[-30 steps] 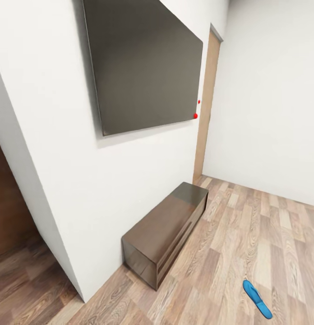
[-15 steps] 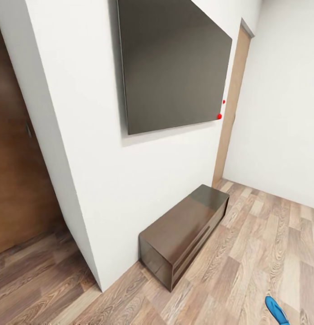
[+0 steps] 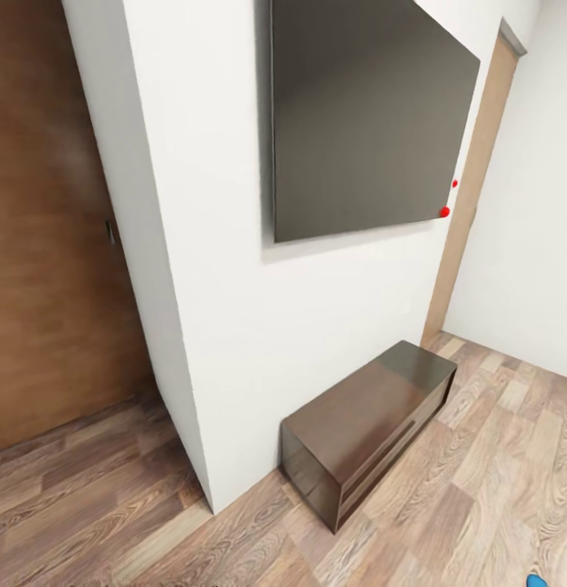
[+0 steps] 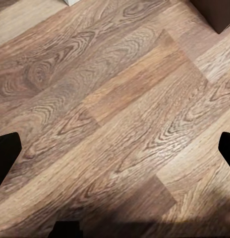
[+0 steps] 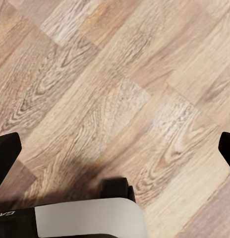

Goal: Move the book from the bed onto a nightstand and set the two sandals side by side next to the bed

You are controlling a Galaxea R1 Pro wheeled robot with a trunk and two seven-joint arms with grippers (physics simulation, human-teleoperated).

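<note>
One blue sandal shows as a small sliver on the wood floor at the bottom right corner of the head view. The book, the bed and the nightstands are out of view. My left gripper hangs over bare floor planks, open, its dark fingertips wide apart with nothing between them. My right gripper is likewise open above the floor, nothing between its fingertips.
A long low dark brown cabinet stands against the white wall under a dark wall panel. A protruding wall corner separates it from a brown wooden door. A tan door is at the far right.
The head camera has swung left, so the whole picture shifted right. The brown door came into view at the left and the blue sandal slid to the bottom right corner.
</note>
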